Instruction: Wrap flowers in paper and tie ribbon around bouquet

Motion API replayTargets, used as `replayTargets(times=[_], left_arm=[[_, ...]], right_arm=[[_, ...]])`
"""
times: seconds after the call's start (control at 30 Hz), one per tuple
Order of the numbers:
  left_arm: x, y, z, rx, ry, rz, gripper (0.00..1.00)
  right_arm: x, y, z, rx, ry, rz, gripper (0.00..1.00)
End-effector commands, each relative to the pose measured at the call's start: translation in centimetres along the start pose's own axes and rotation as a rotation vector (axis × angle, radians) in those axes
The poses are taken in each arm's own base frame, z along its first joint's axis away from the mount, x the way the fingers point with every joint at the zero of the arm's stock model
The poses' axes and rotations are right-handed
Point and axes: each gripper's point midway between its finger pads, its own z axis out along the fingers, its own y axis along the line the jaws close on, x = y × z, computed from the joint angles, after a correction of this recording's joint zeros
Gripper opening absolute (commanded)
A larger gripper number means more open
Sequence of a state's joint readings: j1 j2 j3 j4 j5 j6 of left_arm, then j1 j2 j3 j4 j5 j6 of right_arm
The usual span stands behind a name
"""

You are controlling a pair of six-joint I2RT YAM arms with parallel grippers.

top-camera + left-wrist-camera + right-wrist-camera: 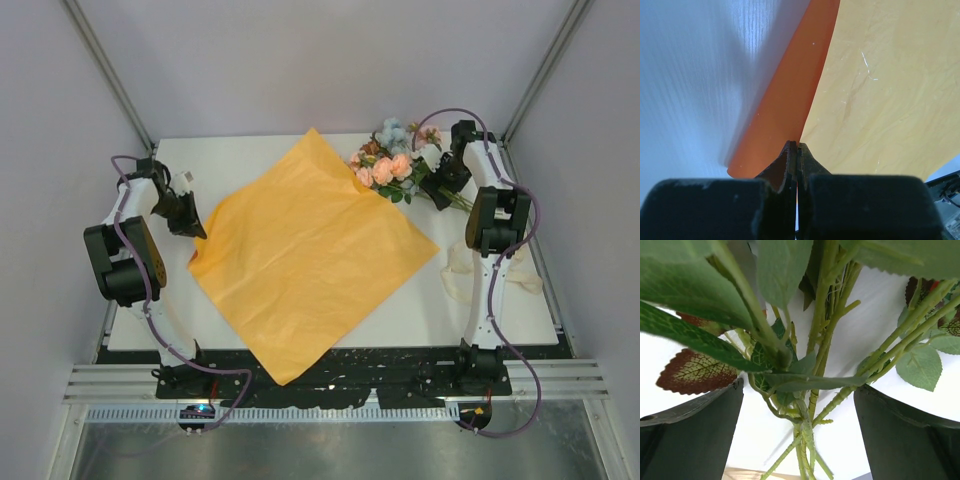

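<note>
The orange paper [310,250] lies spread as a diamond across the middle of the table. My left gripper [188,222] is at its left edge, shut on the paper [880,90]. A raised fold runs straight into the closed fingertips [792,150]. The flowers [390,160] lie at the back right, with blue, pink and peach blooms just off the paper's far right edge. My right gripper [445,178] hangs over their stems. In the right wrist view it stands open [799,405], with the green stems [812,390] between the two fingers [695,435]. The cream ribbon [455,272] lies loose beside the right arm.
The white table [240,150] ends at a black strip near the arm bases. The paper's near corner [285,375] overhangs that strip. Grey walls close the back and both sides.
</note>
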State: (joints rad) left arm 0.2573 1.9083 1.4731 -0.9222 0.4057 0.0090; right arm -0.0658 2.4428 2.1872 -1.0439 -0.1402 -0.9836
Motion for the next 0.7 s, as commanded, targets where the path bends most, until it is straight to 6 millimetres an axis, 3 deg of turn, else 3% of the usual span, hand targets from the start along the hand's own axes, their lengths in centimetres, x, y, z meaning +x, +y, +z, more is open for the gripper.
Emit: replayTargets(times=[0.0,0.07,0.17,0.2,0.37,0.5,0.53,0.67], left_arm=[[-0.8,0.0,-0.8,-0.007,-0.022,0.018,0.00],[-0.7,0.0,-0.7,-0.007,-0.019,0.017,0.00],[-0.8,-0.1,-0.8,-0.006,-0.022,0.018,0.00],[-0.9,-0.1,-0.9,-0.005,-0.025,0.020,0.00],[-0.9,-0.9,-0.9,0.032,-0.019,0.014,0.00],[-0.6,-1.8,-0.6,0.070,-0.015,0.013,0.00],[-0.3,-2.2,-0.4,0.082,-0.007,-0.014,0.00],[0.5,-3.3,0.3,0.126,0.007,-0.042,0.00]], right_arm=[[0.2,0.5,1.0,-0.061,0.009,-0.029,0.97],[0.7,0.0,1.9,-0.047,0.037,-0.010,1.00],[0.9,-1.2,2.0,-0.021,0.059,0.045,0.84],[1.4,-1.2,2.8,-0.027,0.079,0.059,0.78],[3.5,-2.1,3.2,-0.008,0.122,0.109,0.53],[4.3,-2.3,2.6,-0.018,0.105,0.153,0.23],[4.2,-2.4,2.1,-0.017,0.088,0.172,0.06],[2.7,-3.8,-0.7,0.036,-0.022,0.270,0.05]])
